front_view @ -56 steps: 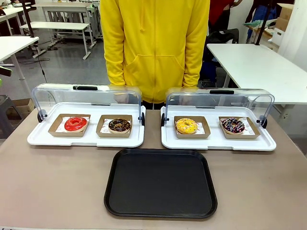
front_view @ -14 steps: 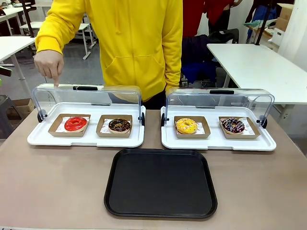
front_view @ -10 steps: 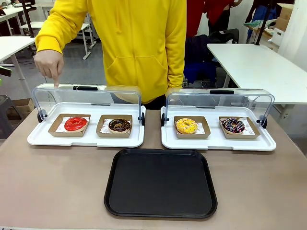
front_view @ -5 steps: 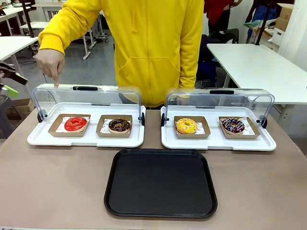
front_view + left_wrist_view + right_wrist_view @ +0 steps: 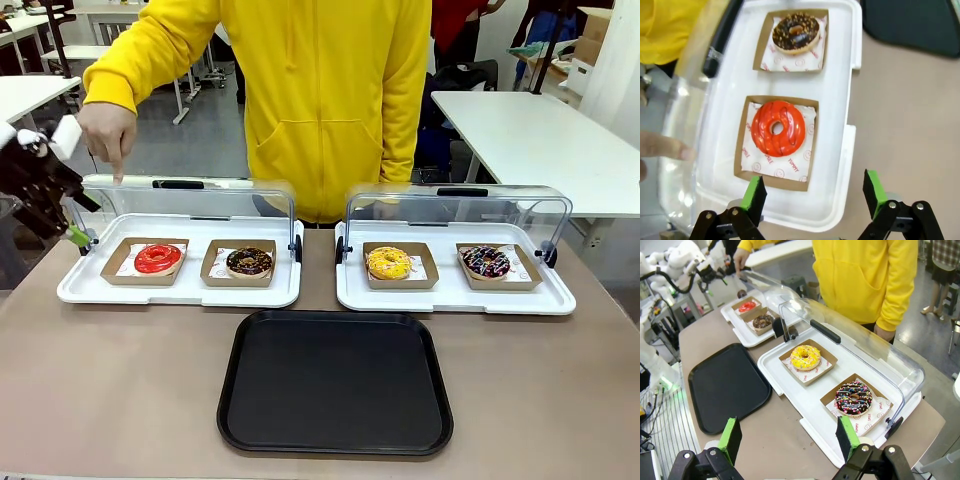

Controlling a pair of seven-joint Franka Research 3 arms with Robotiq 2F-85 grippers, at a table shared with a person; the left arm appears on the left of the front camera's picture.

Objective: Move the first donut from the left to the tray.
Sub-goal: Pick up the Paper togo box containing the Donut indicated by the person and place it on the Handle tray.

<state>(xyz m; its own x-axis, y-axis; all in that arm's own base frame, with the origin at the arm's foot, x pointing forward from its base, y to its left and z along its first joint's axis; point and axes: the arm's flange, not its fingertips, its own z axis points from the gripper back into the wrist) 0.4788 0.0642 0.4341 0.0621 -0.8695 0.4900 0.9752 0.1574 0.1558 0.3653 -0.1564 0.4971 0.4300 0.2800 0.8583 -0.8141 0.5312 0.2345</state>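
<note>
In came left pincer (image 5: 814, 184) from side, jaws wide apart, nothing held, hovering left of red donut (image 5: 778, 128), which sat untouched in holder (image 5: 742, 167) on white tray (image 5: 180, 296). Meanwhile person's hand (image 5: 108, 130) pointed down toward it. Farther off, black tray (image 5: 335, 385) waited; grasp looked next.

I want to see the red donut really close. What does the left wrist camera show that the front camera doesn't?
Left wrist view: the darker stripes in the red donut's icing and the little smileys printed on its paper. Front view: the yellow donut, the sprinkled donut and the whole black tray. Both: the red donut, the chocolate donut, the person's pointing finger and the open left gripper.
</note>
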